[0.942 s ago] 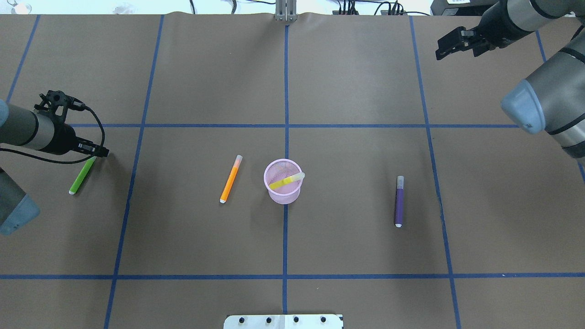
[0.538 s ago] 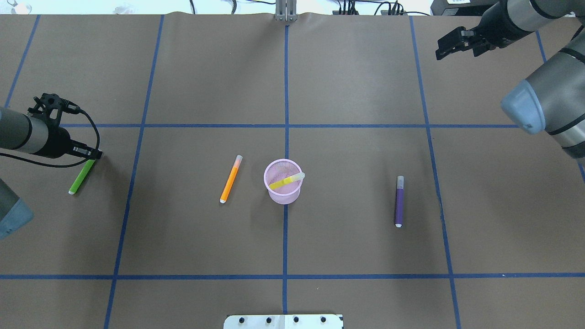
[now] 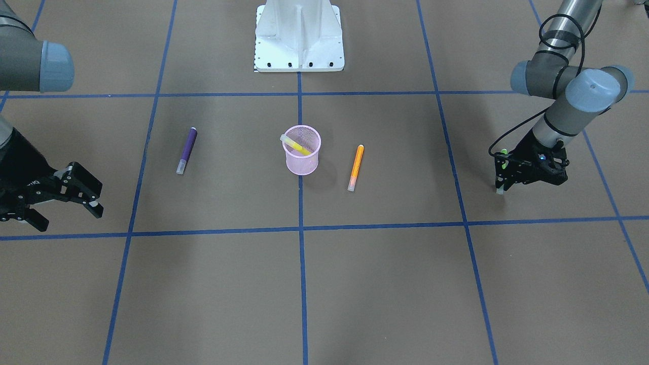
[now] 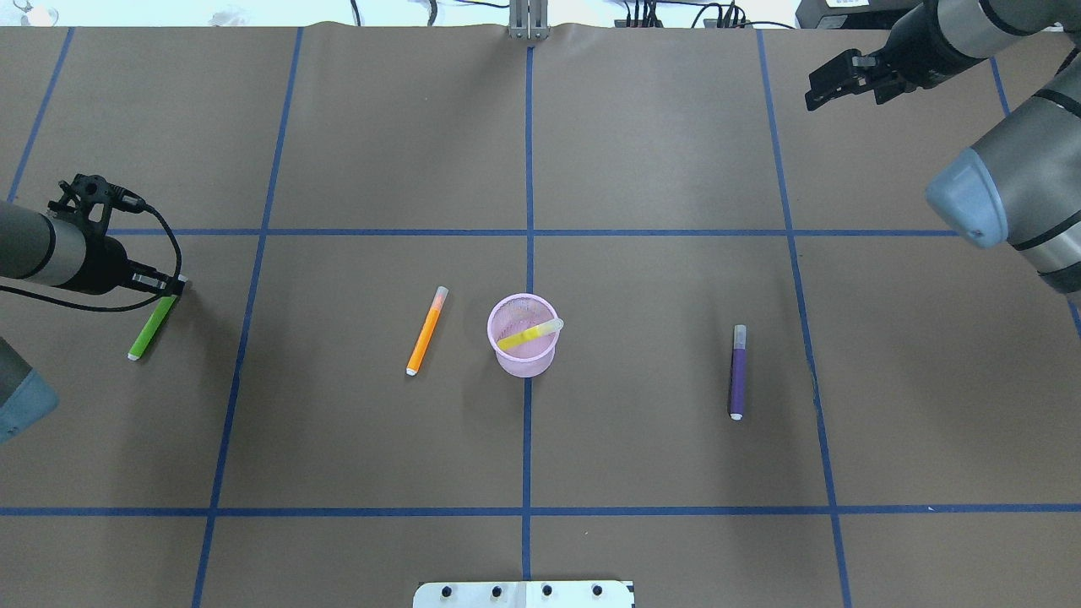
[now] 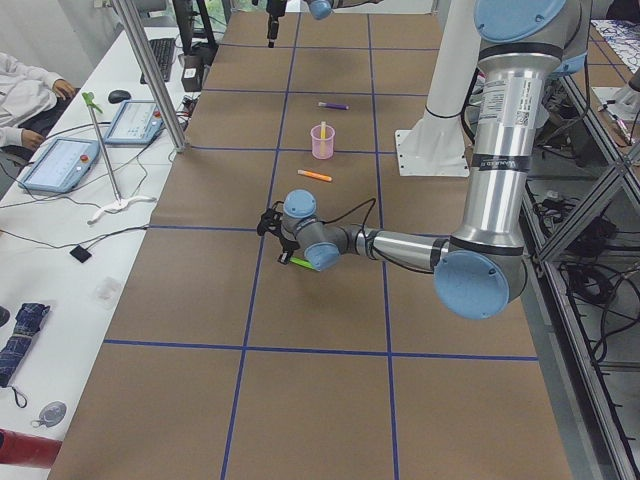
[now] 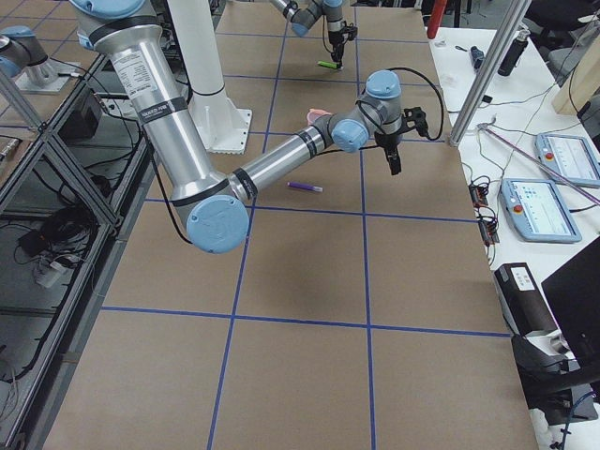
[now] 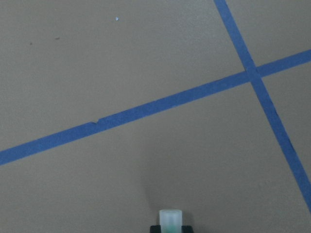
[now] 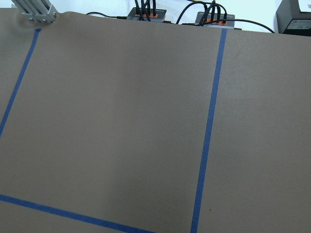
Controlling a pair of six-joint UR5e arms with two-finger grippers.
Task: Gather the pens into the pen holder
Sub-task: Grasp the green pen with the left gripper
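Observation:
The pink mesh pen holder (image 4: 524,355) (image 3: 302,161) stands mid-table with the yellow pen (image 4: 529,334) leaning inside. The orange pen (image 4: 426,331) (image 3: 356,167) lies just left of the holder in the overhead view. The purple pen (image 4: 738,371) (image 3: 186,150) lies to the holder's right. The green pen (image 4: 150,328) lies at the far left. My left gripper (image 4: 173,287) (image 3: 501,178) is low over its capped end and looks shut on it. The pale cap (image 7: 171,219) shows between the fingers in the left wrist view. My right gripper (image 4: 815,89) (image 3: 66,200) is open and empty at the far right.
The robot's white base plate (image 4: 524,594) (image 3: 299,35) sits at the near edge. Blue tape lines (image 4: 529,169) grid the brown table. A side bench with tablets (image 5: 60,160) runs along the far edge.
My left gripper has closed on the green pen's capped end. The pen has stayed where it lay. The right arm has hardly moved.

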